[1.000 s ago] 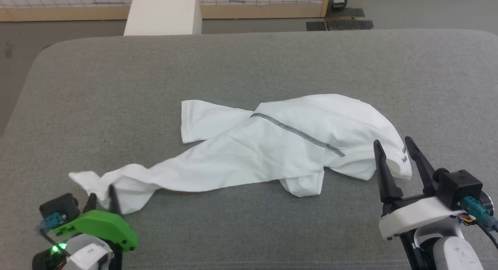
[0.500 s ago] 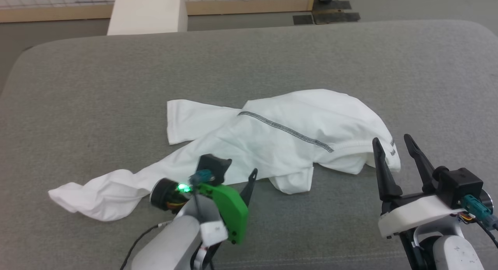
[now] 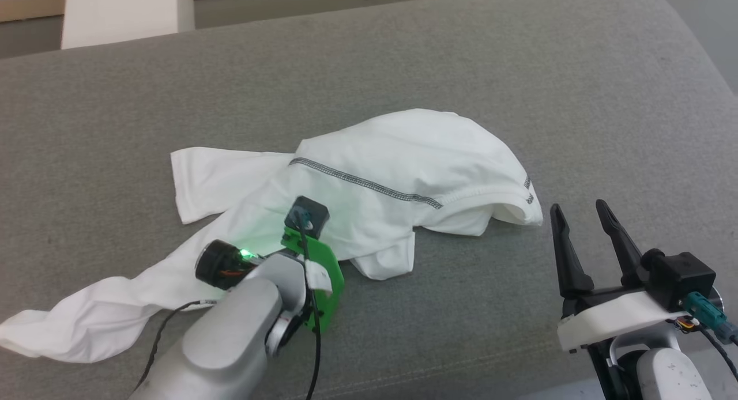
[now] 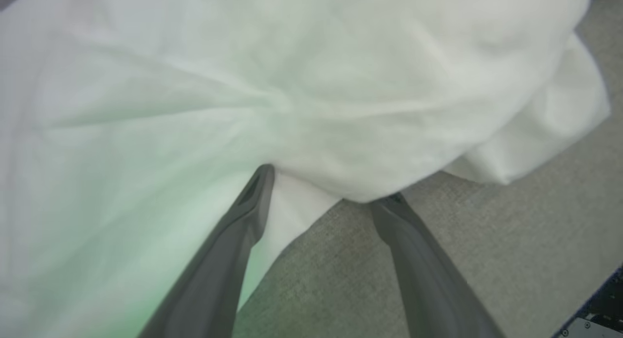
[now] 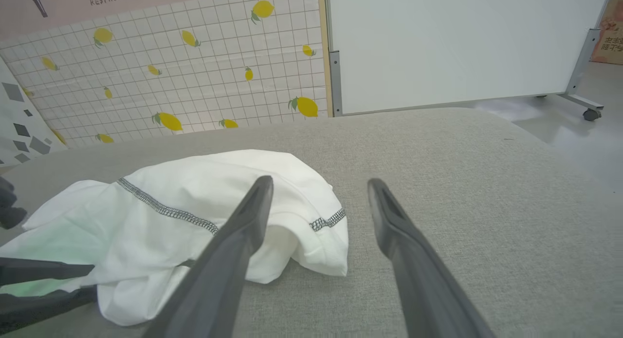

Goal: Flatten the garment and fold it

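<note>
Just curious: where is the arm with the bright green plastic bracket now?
Lower left of centre in the head view, the left gripper sits at the near edge of the crumpled white thin-fabric shirt, fingers spread, on the grey cushion.

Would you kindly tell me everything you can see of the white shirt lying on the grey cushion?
The white thin-fabric shirt lies crumpled, not flat, on the grey upholstered cushion. Its body bulges up at the right; a dark grey zigzag-stitched seam runs diagonally across it. One short flap spreads left, and a twisted long sleeve trails toward the near left. The left gripper, jaws open, meets a fold at its near edge; the right gripper stands apart.
</note>
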